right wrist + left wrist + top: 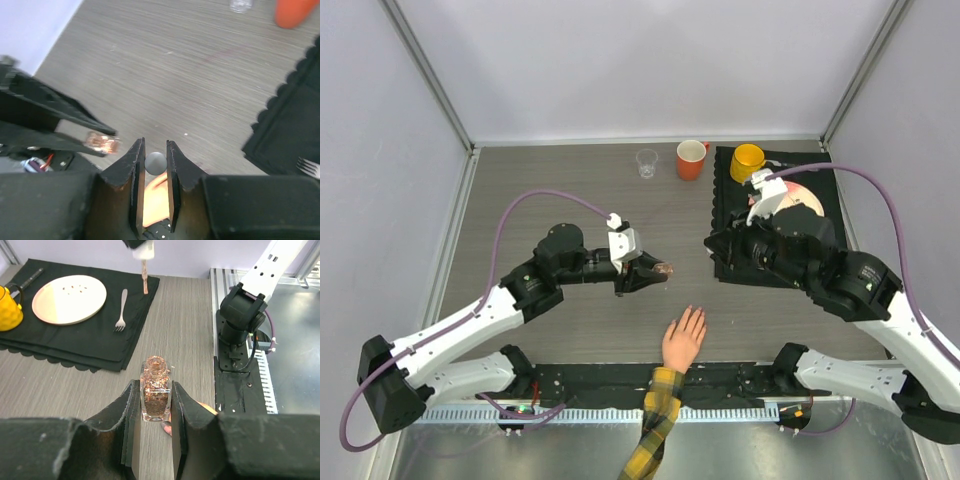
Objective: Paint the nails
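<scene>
Two grippers are at work over the grey table (570, 180), and both are closed on something. My left gripper (155, 386) clamps a small square bottle (156, 401) of glittery pink polish between its fingers; the bottle stands upright and its neck is open, with no cap on it. My right gripper (155, 145) has its fingers pressed against a small round grey piece (155, 163). I think this is the cap of the bottle seen from above, but that view is blurred. In the left wrist view a thin brush (145, 282) hangs down from a white part, above the edge of the black mat (100, 342).

The fake hand (683, 338) lies flat on the table near the front edge, between my two bases, with the plaid sleeve (658, 420) toward me and the fingers pointing away. The nails (697, 314) are at the fingertips, hardly different from the skin colour. The bottle is just beyond these fingertips, a little to the left of them.

On the mat lie a plate (69, 299) and a fork (121, 312), and a yellow mug (747, 162) stands at its far corner. Beside it on the table are an orange mug (691, 159) and a clear cup (647, 162).
</scene>
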